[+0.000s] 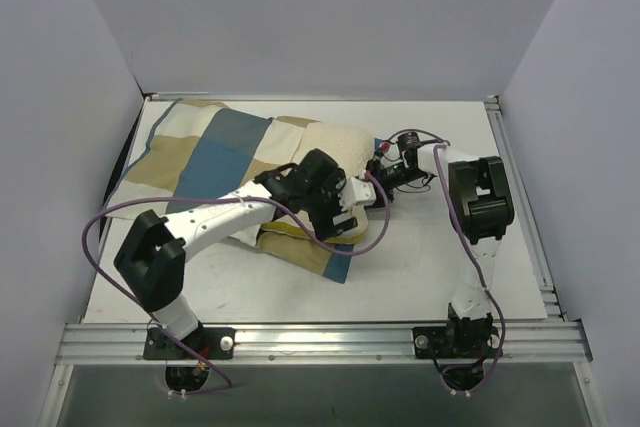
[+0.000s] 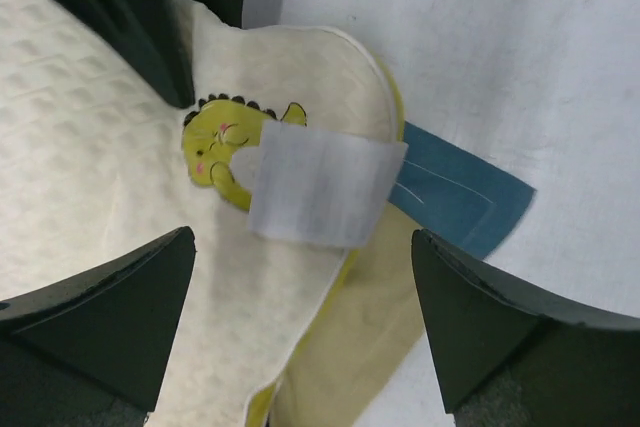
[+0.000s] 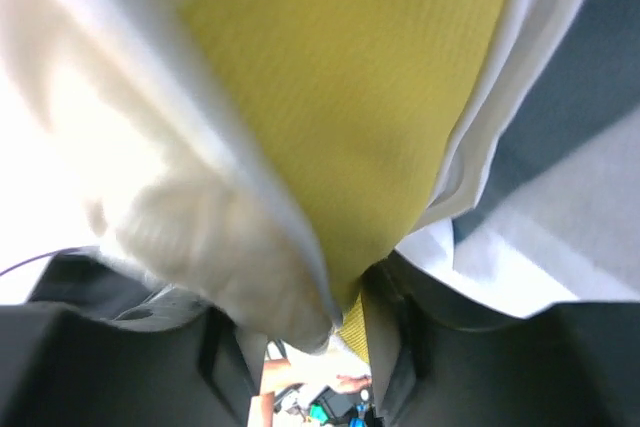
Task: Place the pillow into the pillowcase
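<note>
**Pillow lying on the checked pillowcase, one corner between gripper jaws**

The pillow [image 1: 335, 142] is seen lying on the table [image 1: 430, 257], partly over the blue-and-tan pillowcase [image 1: 215, 147]. Most of the pillowcase is spread out beyond the pillow's left end. How much of the pillow sits inside the cover cannot be made out, since the left arm crosses over that part in the top view.

The left gripper [image 2: 302, 242] is held over the pillow's near corner with its jaws spread wide and nothing between them. Below it, the yellow dinosaur emblem [image 2: 222, 147] is half covered by a white label [image 2: 320, 187]. A blue corner of the pillowcase and a tan layer show from under the pillow's edge just beside that label.

The right gripper [image 3: 350, 312] is found at the pillow's right end, its jaws partly open around a fold of yellow cloth flanked by cream-white fabric. This appears to be the pillow's edge. The cloth fills the right wrist view at close range and is blurred, so it cannot be confirmed whether any pillowcase fabric is between the jaws with it.
</note>
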Action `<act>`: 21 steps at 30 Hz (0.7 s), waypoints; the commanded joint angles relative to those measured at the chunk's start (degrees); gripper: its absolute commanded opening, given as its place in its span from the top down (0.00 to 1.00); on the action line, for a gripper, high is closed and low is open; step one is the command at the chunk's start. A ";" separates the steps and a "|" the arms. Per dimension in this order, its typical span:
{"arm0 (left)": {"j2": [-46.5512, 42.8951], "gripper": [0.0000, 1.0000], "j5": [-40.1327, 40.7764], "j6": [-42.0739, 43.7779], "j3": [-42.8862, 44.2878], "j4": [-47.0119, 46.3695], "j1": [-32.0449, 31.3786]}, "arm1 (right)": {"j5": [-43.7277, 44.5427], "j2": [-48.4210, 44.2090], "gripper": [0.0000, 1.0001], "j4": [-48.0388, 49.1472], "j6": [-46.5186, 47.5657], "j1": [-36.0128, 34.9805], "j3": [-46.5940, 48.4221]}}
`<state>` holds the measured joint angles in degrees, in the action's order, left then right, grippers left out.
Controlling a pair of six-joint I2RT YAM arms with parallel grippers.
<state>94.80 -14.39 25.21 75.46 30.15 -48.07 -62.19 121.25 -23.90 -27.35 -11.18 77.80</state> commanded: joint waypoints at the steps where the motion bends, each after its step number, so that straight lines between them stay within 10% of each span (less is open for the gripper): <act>1: 5.21 0.03 11.21 9.05 -3.82 -7.01 -0.53 | 1.46 -5.22 0.61 -7.38 3.88 1.42 -0.01; 6: 11.26 0.11 14.39 13.28 -4.01 -9.15 0.43 | 2.60 -9.18 0.41 -11.51 6.52 6.95 -3.09; 8: 13.03 0.69 10.11 11.98 0.88 -4.94 1.75 | 4.00 -11.21 0.34 -12.13 7.84 9.59 -5.98; 11: 13.39 1.00 -2.01 5.39 8.35 -0.89 5.09 | 7.34 -12.53 0.27 -12.57 9.42 10.13 -9.49; 21: 16.29 1.00 -11.71 -10.00 23.85 1.40 9.75 | 12.09 -4.28 0.27 -7.23 8.38 0.47 -10.65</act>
<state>110.34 -20.05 20.82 95.09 31.14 -38.85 -52.93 114.93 -31.66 -19.00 -8.60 66.81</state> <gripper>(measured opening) 0.048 0.726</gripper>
